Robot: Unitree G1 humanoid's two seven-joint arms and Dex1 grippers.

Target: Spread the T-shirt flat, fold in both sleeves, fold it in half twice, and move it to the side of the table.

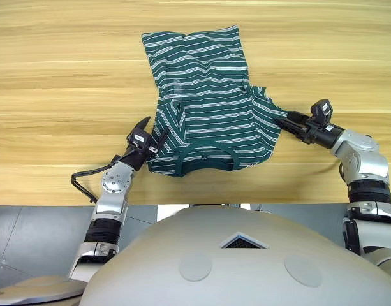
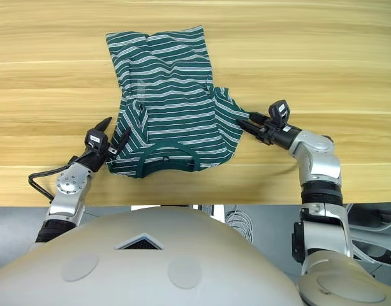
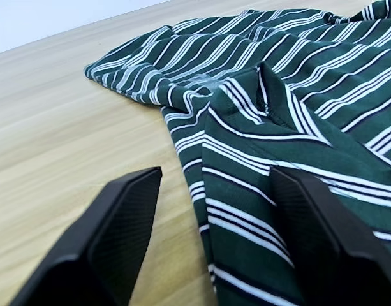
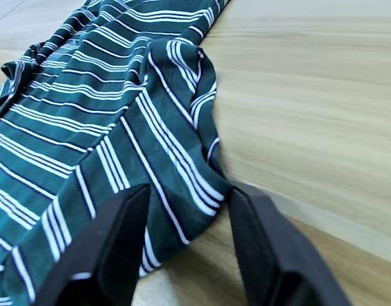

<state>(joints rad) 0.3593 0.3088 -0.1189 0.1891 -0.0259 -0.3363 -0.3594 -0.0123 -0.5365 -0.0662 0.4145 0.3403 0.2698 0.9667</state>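
Currently we find the T-shirt (image 1: 205, 95) rumpled between both grippers; left gripper (image 1: 154, 129) and right gripper (image 1: 283, 123) stand with fingers apart, each straddling an outer edge, presumably to pinch and fold the sleeves in.

A light wooden table (image 1: 55, 95) spans the view, with grey floor (image 1: 29, 236) below its near edge.

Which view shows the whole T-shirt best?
Left eye view: the whole T-shirt lies mostly flat on the table, collar toward the robot. Right eye view matches. Wrist views give close-ups of its sleeve edges.
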